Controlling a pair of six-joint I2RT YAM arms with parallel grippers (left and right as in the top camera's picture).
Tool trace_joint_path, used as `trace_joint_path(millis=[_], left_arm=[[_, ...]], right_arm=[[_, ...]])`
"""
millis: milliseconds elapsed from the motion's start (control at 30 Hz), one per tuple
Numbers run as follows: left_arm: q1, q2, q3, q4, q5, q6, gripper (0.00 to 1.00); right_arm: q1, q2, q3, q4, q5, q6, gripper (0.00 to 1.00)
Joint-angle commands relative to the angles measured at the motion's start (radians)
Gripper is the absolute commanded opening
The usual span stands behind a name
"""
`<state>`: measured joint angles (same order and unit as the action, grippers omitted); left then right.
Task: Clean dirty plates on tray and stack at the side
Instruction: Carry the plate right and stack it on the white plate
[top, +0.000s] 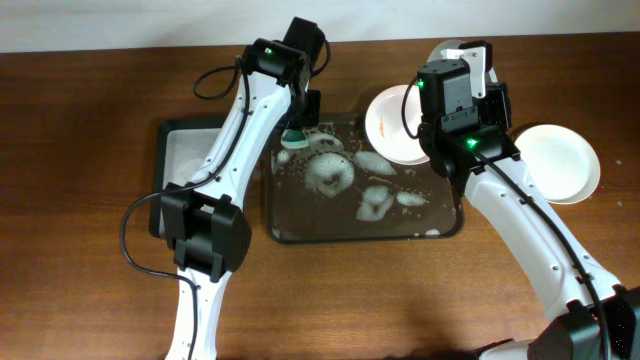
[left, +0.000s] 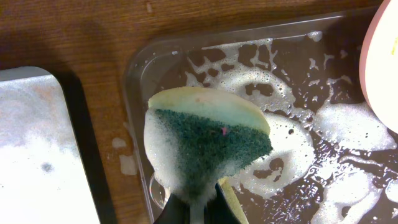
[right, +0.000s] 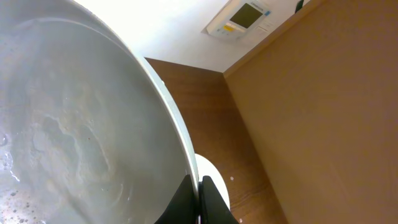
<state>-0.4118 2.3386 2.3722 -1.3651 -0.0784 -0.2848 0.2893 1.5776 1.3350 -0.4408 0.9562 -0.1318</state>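
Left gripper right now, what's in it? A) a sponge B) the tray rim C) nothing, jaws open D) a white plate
A: the left gripper is shut on the soapy green-and-yellow sponge over the foamy tray; the plate is in the right gripper.

Left arm (top: 232, 135) and right arm (top: 525, 225): white tubular links joined by black joint housings, with a green lamp (top: 267, 47) lit on each wrist housing. Black cables (top: 125, 235) loop beside the links. Left hand (left: 198, 208) and right hand (right: 198, 199) have black fingers.
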Motion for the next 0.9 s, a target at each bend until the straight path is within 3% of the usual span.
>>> trace_joint_path(millis=[0,167,367,667,867], left_arm=[[0.007,0.005,-0.002,0.003,0.011,0.008,0.01],[0.007,0.005,-0.002,0.003,0.011,0.008,0.01],[0.007,0.005,-0.002,0.002,0.023,0.009,0.01],[0.007,0.005,-0.002,0.002,0.038,0.008,0.01],[0.007,0.005,-0.002,-0.008,0.037,0.008,0.01]], right_arm=[[-0.001,0.002,0.016,0.004,-0.002,0.005,0.04],[-0.001,0.002,0.016,0.061,-0.003,-0.002,0.04],[0.004,0.002,0.017,0.195,-0.059,-0.169,0.04],[0.034,0.002,0.016,0.212,-0.060,-0.164,0.04],[0.087,-0.001,0.016,0.206,0.053,-0.140,0.04]])
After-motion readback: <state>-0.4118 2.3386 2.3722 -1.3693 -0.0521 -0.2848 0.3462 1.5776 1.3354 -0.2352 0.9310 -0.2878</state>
